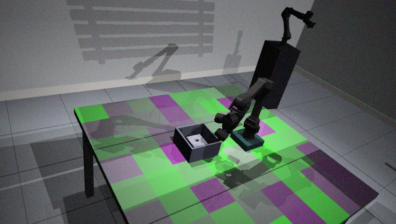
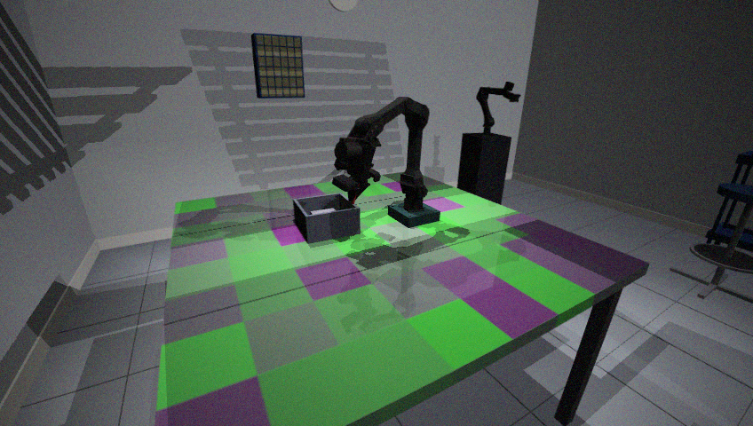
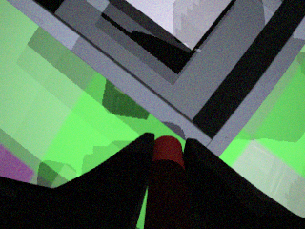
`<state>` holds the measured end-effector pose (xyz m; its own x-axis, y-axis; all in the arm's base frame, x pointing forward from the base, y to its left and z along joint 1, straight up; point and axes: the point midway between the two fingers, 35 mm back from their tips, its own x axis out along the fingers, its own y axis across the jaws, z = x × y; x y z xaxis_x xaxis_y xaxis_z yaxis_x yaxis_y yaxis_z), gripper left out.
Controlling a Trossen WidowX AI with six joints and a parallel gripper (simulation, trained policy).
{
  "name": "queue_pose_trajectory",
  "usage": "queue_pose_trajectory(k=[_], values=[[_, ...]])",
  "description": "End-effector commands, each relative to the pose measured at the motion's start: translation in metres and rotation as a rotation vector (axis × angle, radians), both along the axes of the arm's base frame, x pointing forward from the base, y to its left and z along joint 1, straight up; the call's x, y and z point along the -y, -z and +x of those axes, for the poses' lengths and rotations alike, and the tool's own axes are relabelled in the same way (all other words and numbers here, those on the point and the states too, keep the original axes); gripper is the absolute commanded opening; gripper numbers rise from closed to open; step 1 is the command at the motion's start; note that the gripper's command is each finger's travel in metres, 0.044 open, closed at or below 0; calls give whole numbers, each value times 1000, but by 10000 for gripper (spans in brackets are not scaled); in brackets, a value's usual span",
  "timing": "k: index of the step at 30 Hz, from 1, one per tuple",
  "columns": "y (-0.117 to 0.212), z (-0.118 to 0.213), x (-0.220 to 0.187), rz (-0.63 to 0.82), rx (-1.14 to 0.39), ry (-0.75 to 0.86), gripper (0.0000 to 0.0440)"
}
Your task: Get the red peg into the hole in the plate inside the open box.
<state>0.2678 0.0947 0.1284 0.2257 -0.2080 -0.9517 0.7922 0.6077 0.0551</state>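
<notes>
The red peg (image 3: 168,150) is between the fingers of my gripper (image 3: 169,145), which is shut on it. In the exterior view a small red bit of the peg (image 2: 354,201) shows just behind the box's near-right rim. The open grey box (image 1: 205,151) (image 2: 334,225) stands on the table. In the wrist view its corner and rim (image 3: 129,91) lie just ahead of the fingertips. The gripper is beside the box's right side, outside its opening. The pale plate (image 1: 193,140) (image 3: 162,14) with a dark round hole (image 1: 197,140) lies at the box's bottom. In the top view the peg is hidden.
The arm's teal base (image 1: 246,140) (image 2: 413,215) stands right of the box on the green and purple chequered table (image 1: 212,194) (image 2: 343,374). A dark pedestal (image 1: 275,69) (image 2: 483,163) with a second small arm stands behind the table. A blue stool (image 2: 737,232) is at the far right.
</notes>
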Motion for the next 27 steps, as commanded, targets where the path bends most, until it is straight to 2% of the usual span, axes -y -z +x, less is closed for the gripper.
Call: queue_pose_trajectory(k=[1,13,27], values=[[-3,12,10,-7,20,17,0],[7,53,56,-25,32,38,0],[36,80,91,-1,-20,-57,0]])
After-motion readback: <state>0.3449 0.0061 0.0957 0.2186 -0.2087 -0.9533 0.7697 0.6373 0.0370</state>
